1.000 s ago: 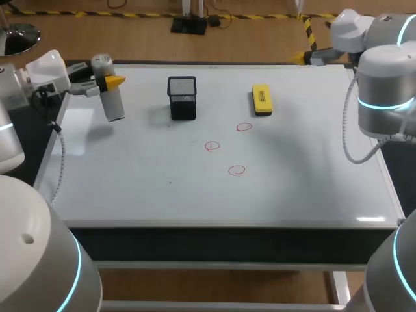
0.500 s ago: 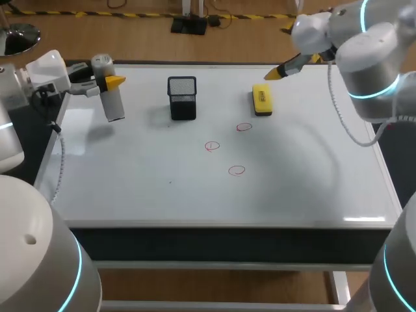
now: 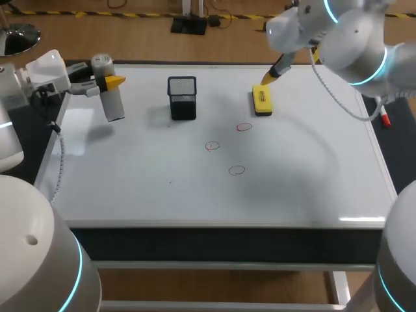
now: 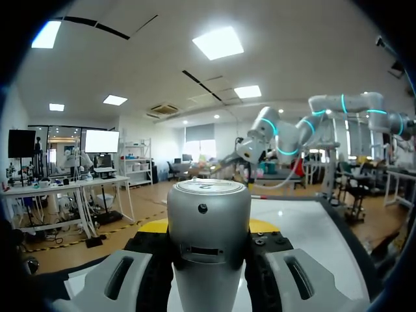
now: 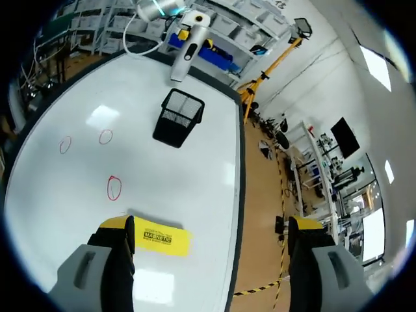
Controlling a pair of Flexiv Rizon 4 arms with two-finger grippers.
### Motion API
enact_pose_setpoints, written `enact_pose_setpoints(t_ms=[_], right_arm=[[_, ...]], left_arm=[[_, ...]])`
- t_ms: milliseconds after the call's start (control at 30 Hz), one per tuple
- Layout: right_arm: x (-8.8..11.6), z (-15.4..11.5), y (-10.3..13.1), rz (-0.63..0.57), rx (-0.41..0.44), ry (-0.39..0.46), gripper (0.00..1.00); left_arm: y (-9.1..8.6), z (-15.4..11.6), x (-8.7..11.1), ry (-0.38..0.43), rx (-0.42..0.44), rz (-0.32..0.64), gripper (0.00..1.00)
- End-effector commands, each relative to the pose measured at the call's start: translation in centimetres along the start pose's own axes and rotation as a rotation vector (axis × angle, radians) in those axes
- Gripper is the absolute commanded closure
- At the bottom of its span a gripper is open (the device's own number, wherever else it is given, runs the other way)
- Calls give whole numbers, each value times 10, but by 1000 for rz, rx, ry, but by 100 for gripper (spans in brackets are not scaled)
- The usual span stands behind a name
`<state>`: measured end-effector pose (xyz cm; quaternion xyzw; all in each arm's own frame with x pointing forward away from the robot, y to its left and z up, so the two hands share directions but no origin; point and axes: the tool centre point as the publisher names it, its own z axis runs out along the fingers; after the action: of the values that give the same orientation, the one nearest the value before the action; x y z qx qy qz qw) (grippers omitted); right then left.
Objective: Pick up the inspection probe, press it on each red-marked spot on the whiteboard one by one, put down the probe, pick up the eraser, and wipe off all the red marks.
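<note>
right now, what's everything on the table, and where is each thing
whiteboard: one, white, covers the tabletop
red marks: three, red rings, mid-board, nearer than the eraser
eraser: one, yellow, far side of the board
mesh cup: one, black, far side, left of the eraser
inspection probe: one, grey and white, held above the board's far left corner
marker: one, white with a red end, just off the board's right edge
left hand: yellow tips, shut on the inspection probe
right hand: yellow tips, open, above the eraser's far end
</note>
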<state>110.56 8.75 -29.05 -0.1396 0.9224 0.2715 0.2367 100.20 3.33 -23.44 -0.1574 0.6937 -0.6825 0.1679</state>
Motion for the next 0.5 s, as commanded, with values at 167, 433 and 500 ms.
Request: enact_pose_setpoints(t_ms=[167,433,500], right_arm=[[-4,-4,3,-530,217,468,0],[2,3,6,-598,209,506,0],[8,10,5,-680,193,546,0]], left_arm=[[1,0,-1,1,5,2,100],[1,0,-1,1,5,2,100],[1,0,-1,1,5,2,100]])
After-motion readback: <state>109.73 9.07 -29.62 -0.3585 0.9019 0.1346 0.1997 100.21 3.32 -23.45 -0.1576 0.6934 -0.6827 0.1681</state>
